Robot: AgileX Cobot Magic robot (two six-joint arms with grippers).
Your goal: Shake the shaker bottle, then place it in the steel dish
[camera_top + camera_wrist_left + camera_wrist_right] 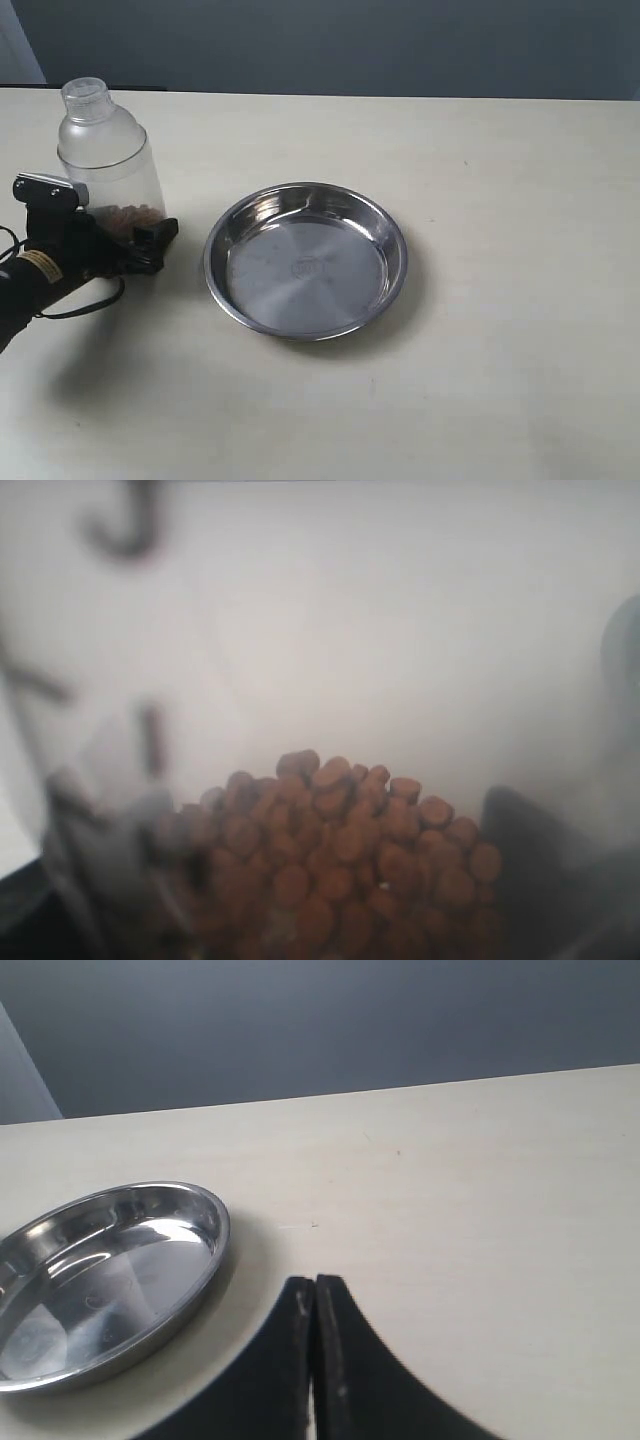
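Left claw [117, 228] opening around shaker bottle [105, 150] low, left of frame; steel dish [306, 258] centre frame. Right claw [315, 1360] closed, empty. Bottle likely light, rigid, slick plastic; hold lower body firmly.

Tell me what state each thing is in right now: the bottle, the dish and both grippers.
Shaker bottle: upright, cap on, brown pellets lying in the bottom.
Steel dish: right way up on the table, empty.
Left gripper: opening around the shaker bottle near its base.
Right gripper: shut, holding nothing.
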